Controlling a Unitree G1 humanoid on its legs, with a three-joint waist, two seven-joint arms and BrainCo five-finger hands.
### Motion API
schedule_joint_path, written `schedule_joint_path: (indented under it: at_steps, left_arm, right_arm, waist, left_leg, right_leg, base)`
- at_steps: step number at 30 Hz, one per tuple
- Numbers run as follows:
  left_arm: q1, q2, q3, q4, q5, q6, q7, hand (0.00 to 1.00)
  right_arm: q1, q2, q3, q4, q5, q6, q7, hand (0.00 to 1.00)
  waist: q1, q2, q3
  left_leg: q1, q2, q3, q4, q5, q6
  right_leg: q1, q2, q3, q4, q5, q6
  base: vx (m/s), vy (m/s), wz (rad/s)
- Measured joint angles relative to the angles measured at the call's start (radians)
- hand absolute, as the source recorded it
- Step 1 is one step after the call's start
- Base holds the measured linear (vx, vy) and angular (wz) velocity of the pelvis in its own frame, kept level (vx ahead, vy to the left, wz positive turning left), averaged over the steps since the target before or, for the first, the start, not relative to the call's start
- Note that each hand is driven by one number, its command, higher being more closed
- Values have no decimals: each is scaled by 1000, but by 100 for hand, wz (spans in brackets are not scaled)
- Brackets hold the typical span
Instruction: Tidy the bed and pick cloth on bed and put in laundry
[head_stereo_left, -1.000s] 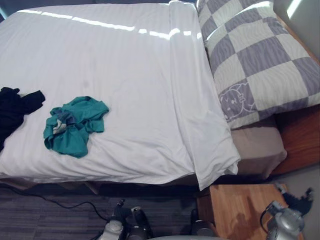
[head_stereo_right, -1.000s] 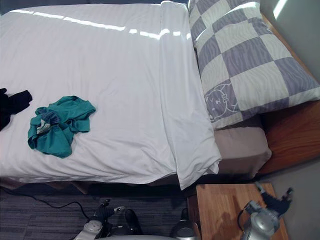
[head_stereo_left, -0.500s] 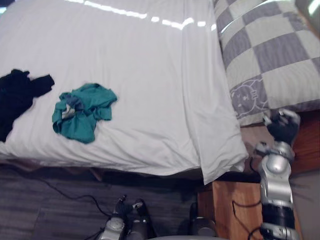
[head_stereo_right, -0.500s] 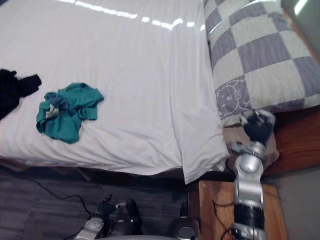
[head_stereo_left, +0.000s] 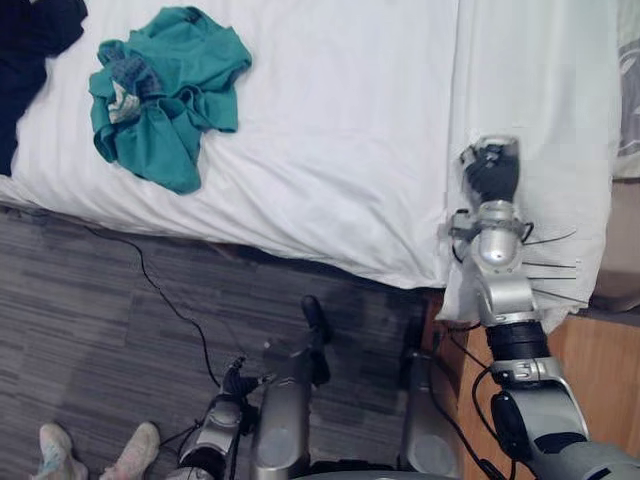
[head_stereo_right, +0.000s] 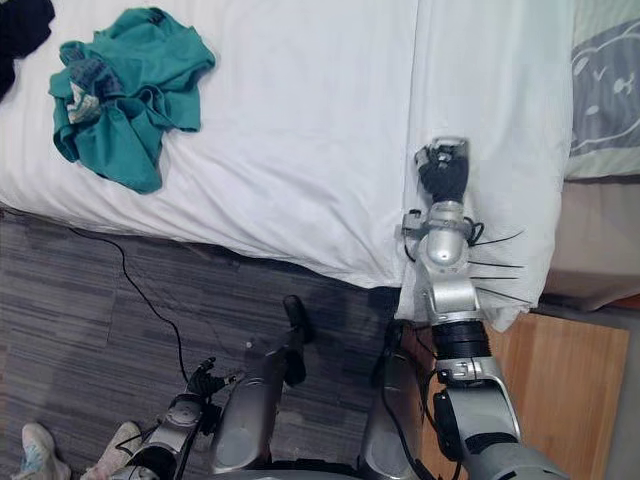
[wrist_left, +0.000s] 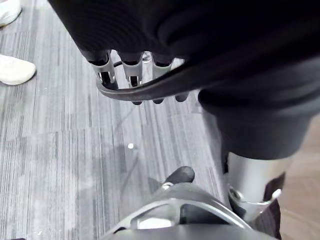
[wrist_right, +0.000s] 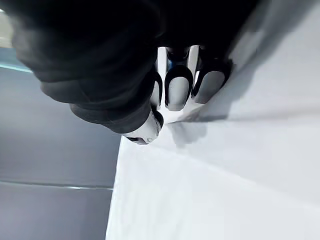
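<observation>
Far left I see a dark garment (head_stereo_left: 30, 30), crumpled teal cloth (head_stereo_left: 165, 90) on the smooth white duvet (head_stereo_left: 340, 130), my left hand (wrist_left: 106, 67) slack, empty, low over striped grey carpet (head_stereo_left: 100, 300), right hand (head_stereo_left: 490, 172) outstretched on the duvet's folded edge, its grip I cannot tell.

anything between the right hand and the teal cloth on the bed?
Only bare white duvet, with one fold seam running beside the right hand. Nothing else lies before the teal cloth. Both eye views show it.
</observation>
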Motion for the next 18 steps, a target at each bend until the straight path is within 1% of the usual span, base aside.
schedule_joint_path:
  at_steps: [1,3,5,7,8,9,10,11,15,16,17,18]
  left_arm:
    - [-11,0,0,5,0,0,3,0]
    - [-28,1,0,6,0,0,5,0]
    - [-41,2,1,5,0,0,8,0]
    - [-50,6,2,1,0,0,19,0]
    - [-53,7,2,-2,1,1,20,0]
    - [-53,10,3,-9,1,0,20,0]
    - [-50,18,4,-18,1,1,20,0]
    - [-49,20,4,-22,1,1,20,0]
    - [-11,30,43,-56,2,1,19,0]
    - [-6,30,43,-56,2,1,19,0]
    - [8,30,44,-61,2,1,18,0]
    - [20,29,43,-63,3,1,17,0]
  right_arm:
    - [3,8,6,11,-7,-15,1,100]
    - [20,16,6,47,-36,-26,2,100]
    - [34,13,-3,61,-47,-44,3,100]
    - [75,16,-32,60,-75,-60,6,100]
    - [90,17,-47,59,-76,-65,6,100]
    - [122,20,-80,59,-75,-76,8,100]
    - [166,36,-129,58,-72,-82,9,100]
    - [185,41,-144,57,-69,-82,10,100]
    - [332,107,-218,58,4,-82,38,100]
    - [350,114,-229,71,10,-82,43,100]
    - [381,127,-253,127,22,-76,49,0]
    - [412,137,-277,191,27,-53,50,0]
  waist:
    - [-3,1,1]
    - [-8,1,1]
    - [-12,0,0]
    - [-30,-9,1]
    - [-31,-11,2]
    - [-33,-19,4]
    - [-33,-36,3]
    - [-34,-44,3]
    - [-60,-103,-5]
    - [-63,-108,-9]
    - [-69,-120,-21]
    - [-75,-127,-33]
  left_leg:
    - [-11,10,5,41,-23,1]
    - [-27,28,3,101,-56,2]
    - [-33,33,2,129,-69,7]
    - [-38,35,0,154,-80,14]
    - [-38,35,-2,162,-85,14]
    - [-34,39,-3,175,-96,17]
    - [-20,43,-4,192,-111,17]
    - [-14,44,-5,200,-119,15]
    - [62,41,4,214,-160,14]
    - [72,40,5,214,-164,12]
    - [96,32,9,206,-170,10]
    - [122,22,13,189,-170,9]
  right_leg:
    - [-6,-1,7,17,-5,-1]
    - [-5,-1,8,33,-18,-2]
    - [-4,-2,10,40,-25,0]
    - [3,-2,9,40,-26,4]
    - [9,-2,9,37,-26,5]
    - [24,-2,7,30,-25,7]
    - [48,-1,6,26,-26,9]
    - [59,-1,5,23,-26,10]
    - [162,-2,3,-34,-19,24]
    - [176,-2,3,-44,-18,26]
    - [204,-6,3,-61,-16,29]
    - [232,-10,0,-80,-14,33]
  base:
    - [-7,-10,-18]
    - [-15,-7,-10]
    - [-9,-6,-2]
    - [16,-3,2]
    - [40,-2,4]
    - [42,-9,1]
    - [47,-12,-1]
    - [54,-17,-2]
    - [73,-1,-7]
    - [98,13,-8]
    - [115,9,-2]
    - [122,5,-2]
